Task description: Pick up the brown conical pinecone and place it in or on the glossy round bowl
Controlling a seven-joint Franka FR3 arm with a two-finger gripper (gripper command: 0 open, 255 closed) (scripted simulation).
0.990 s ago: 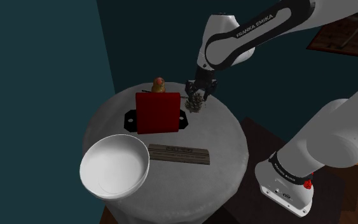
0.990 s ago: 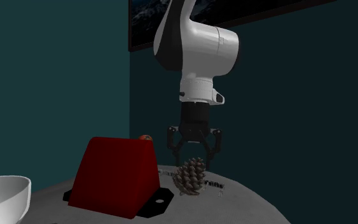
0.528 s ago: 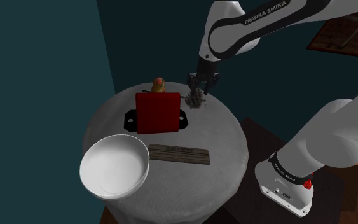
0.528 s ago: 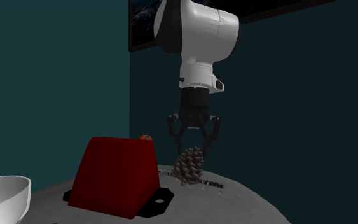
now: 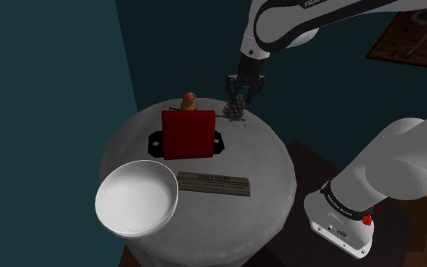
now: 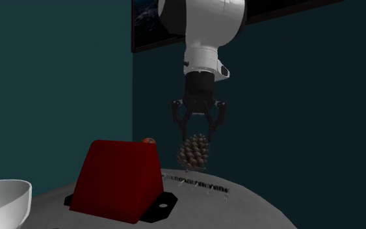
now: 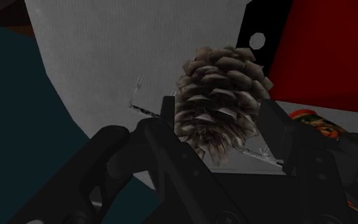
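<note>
The gripper (image 6: 196, 138) is pinching the pinecone (image 6: 194, 155), its two fingers (image 7: 149, 137) pressing on opposite sides of it. The pinecone is hanging clear of the grey round table (image 6: 253, 207), beside the red block (image 6: 116, 179), about level with the block's top. The white bowl (image 5: 136, 199) is sitting on the block's opposite side.

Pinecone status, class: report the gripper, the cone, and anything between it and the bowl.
Gripper shut on pinecone. Pinecone held clear above the table. Red block stands between it and the white bowl.
</note>
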